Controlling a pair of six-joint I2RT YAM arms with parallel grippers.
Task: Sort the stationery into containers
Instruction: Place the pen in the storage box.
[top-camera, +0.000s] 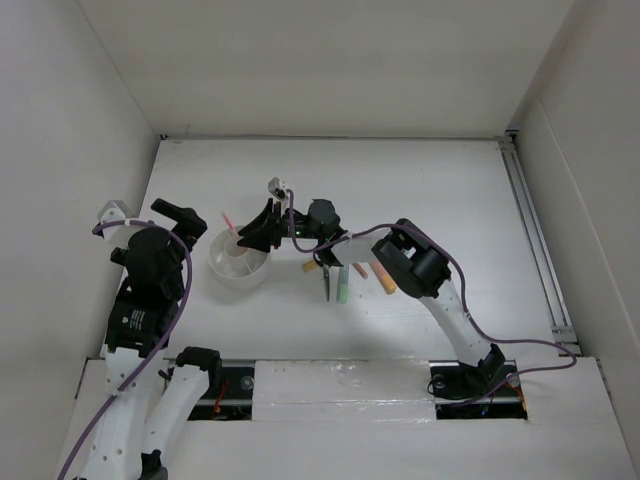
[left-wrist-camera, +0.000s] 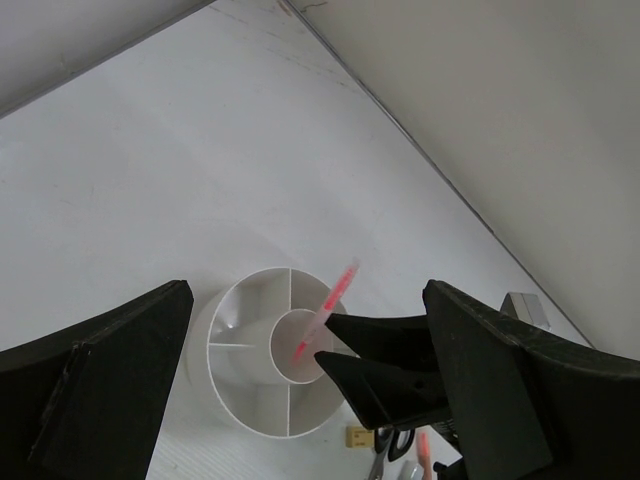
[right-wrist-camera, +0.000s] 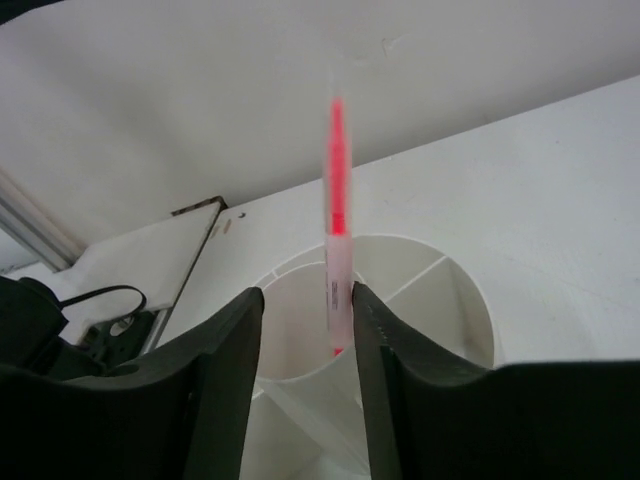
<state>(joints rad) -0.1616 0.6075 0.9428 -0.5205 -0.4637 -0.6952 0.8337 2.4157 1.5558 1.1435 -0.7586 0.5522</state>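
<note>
One round white tub (top-camera: 240, 278) sits on the bench (top-camera: 430, 190), left of the middle. It is split into a small round cup at its centre and wedge compartments around that cup. One thin pink pen (left-wrist-camera: 323, 318) is the only thing seen inside. It stands in the centre cup with its lower end down in the cup. It is tilted, so its top rises above the rim toward the far left in the top view.

The right jaws hang over the tub's right side, one finger on each side of the pen. The fingers (right-wrist-camera: 215, 385) stand partly apart. In the right wrist view a plain gap shows between the pen and the finger on the left, while the pen runs close along the edge of the other finger. The jaws are therefore parted and not clamped on the pen. Whether that second finger touches the pen I cannot tell.

The left jaws are spread wide and hold nothing. They hover just to the left of the tub, apart from it.

Five more items lie on the bench to the right of the tub, outside it. A small tan eraser (left-wrist-camera: 360, 436) lies nearest the tub. Black-handled scissors (top-camera: 325, 282) lie next, with a green marker (top-camera: 343, 285) just beside them and a pink marker past it. An orange marker (top-camera: 385, 280) lies farther right, close under the right arm.
</note>
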